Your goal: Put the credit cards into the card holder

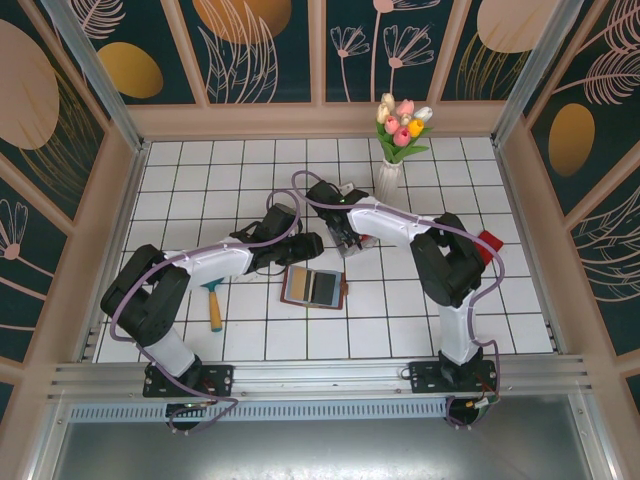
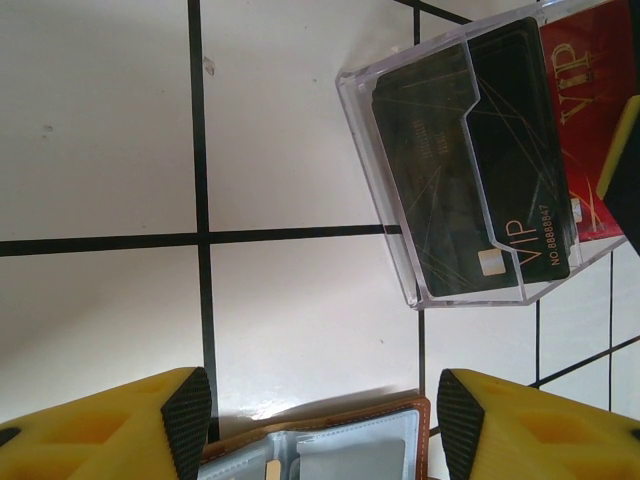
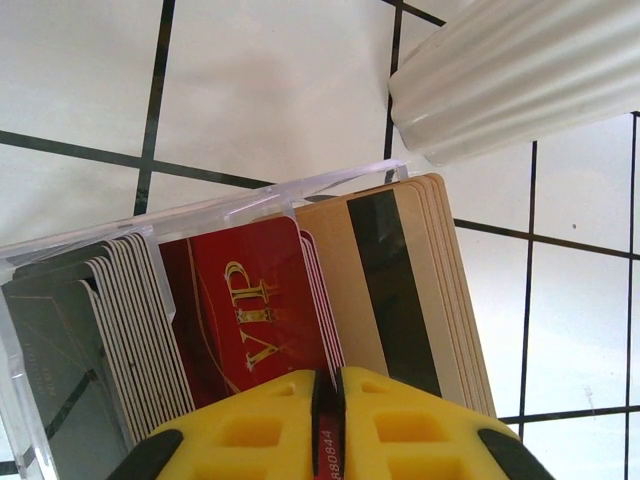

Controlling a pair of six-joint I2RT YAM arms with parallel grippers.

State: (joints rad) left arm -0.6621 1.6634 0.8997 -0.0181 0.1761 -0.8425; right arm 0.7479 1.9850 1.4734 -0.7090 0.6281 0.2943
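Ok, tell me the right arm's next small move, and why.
Probably draw the right gripper back to pull the red card out of the box. Its jaws look shut on that card's edge, with the card's far end among the stacks in the box. The wallet lies open on the table nearby, ready to take it.

You have a white ribbed vase of tulips (image 1: 388,180); a clear plastic box (image 3: 260,205) sits just beside it, a wooden-handled tool (image 1: 214,303) well to its left.
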